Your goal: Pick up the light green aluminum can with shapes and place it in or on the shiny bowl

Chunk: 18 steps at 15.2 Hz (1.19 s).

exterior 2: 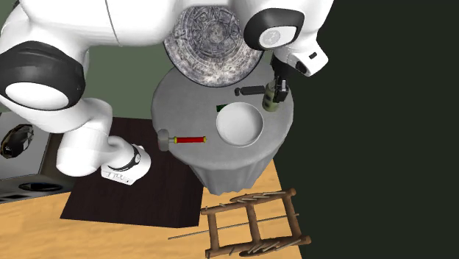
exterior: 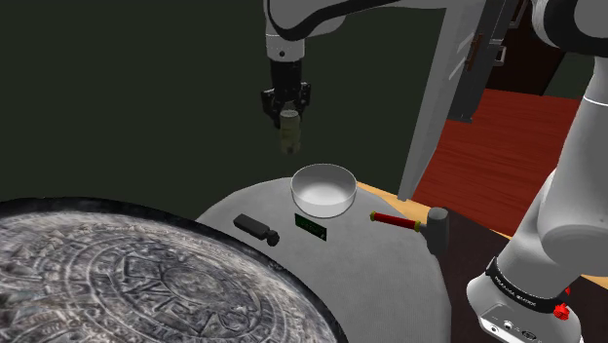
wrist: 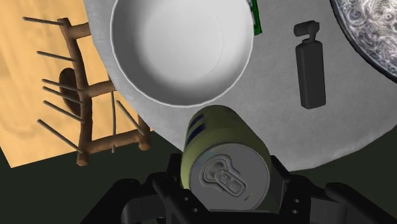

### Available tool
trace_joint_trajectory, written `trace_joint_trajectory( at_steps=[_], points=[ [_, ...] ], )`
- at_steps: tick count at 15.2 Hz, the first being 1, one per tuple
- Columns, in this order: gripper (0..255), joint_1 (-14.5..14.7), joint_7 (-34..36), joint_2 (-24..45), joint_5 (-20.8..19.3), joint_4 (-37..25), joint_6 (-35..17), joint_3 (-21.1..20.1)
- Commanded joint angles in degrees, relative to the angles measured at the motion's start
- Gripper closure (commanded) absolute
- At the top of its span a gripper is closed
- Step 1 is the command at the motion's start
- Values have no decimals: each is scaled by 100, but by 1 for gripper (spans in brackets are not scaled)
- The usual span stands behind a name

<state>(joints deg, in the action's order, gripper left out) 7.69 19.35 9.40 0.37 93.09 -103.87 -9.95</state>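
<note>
Wrist view has the pale green can (wrist: 226, 167) clasped between the gripper's (wrist: 226, 191) two black fingers (wrist: 280, 178). They are closed onto its sides just under the tabbed lid, so it hangs clear of the grey table (wrist: 356, 127) for carrying. Its long axis runs straight out along the fingers, lid towards the wrist and base pointing down. The white bowl (wrist: 181, 51) lies beyond the fingertips, past the can's base; the can is probably not yet over it, though depth is hard to judge.
</note>
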Motion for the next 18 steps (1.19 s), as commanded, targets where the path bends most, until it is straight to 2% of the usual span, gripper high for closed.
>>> trace_joint_trajectory(
  at_steps=[1,8,18],
  points=[
    [255,-38,-50,-482,84,535,-62,3],
    [255,-79,-233,-2076,355,2086,-34,71],
    [255,-67,-253,-2002,363,2783,-803,52]
  ],
)
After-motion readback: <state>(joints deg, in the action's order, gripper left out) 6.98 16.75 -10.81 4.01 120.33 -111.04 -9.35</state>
